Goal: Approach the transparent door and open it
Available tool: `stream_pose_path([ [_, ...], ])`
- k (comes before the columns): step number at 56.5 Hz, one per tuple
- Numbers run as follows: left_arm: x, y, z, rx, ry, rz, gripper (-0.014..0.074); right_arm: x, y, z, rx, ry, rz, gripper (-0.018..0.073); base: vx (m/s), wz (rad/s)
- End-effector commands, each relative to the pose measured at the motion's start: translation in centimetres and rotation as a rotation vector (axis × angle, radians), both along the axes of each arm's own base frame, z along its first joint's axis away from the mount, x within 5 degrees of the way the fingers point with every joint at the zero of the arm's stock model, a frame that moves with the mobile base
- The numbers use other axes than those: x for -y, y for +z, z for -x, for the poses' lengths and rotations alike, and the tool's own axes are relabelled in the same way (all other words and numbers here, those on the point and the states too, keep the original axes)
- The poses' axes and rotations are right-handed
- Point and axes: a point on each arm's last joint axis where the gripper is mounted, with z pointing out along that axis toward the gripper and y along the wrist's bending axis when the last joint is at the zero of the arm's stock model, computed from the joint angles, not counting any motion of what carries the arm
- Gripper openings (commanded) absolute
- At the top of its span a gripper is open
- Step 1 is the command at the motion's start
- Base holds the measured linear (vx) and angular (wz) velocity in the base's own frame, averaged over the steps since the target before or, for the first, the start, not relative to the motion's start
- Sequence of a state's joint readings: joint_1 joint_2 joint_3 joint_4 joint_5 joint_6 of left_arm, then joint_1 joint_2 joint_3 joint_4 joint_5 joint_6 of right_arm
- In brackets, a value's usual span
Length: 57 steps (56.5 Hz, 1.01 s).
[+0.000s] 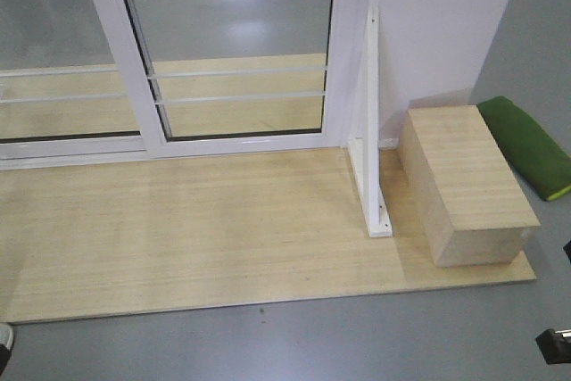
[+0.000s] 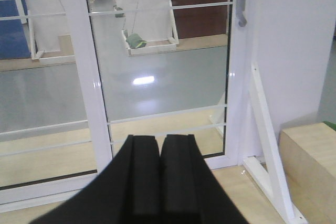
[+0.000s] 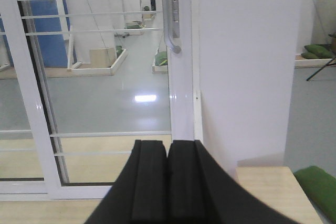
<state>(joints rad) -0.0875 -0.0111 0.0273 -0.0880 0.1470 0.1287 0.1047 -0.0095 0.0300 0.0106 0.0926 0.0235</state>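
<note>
The transparent door (image 1: 241, 51) is the right-hand glass panel in a glossy white frame with thin white bars; it stands closed against the white wall. Its curved silver handle (image 3: 170, 17) sits high on the right stile and also shows as the handle (image 2: 241, 3) in the left wrist view. My left gripper (image 2: 159, 139) is shut and empty, facing the door's glass (image 2: 163, 72) from a distance. My right gripper (image 3: 168, 142) is shut and empty too, pointing at the stile below the handle, well short of it.
A second barred glass panel (image 1: 53, 60) without a handle lies to the left. A slanted white support frame (image 1: 372, 131) stands on the wooden platform (image 1: 178, 238) right of the door. Beside it are a wooden box (image 1: 464, 180) and a green cushion (image 1: 531, 144).
</note>
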Motion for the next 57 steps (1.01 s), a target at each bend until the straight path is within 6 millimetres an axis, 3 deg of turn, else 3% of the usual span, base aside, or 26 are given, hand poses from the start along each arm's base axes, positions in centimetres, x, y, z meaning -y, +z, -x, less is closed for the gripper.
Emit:
stream_pose_path([
  [1,-0.08,1.68,0.19,0.123,0.006,0.02,-0.0006,0.05,0.72,0.11,0.093,-0.007,0.003,-0.0009,0.49,0.29],
  [57,-0.08,1.68,0.19,0.123,0.006,0.02,-0.0006,0.05,0.75,0.11,0.096,-0.007,0.003,-0.0009,0.44,0.1],
])
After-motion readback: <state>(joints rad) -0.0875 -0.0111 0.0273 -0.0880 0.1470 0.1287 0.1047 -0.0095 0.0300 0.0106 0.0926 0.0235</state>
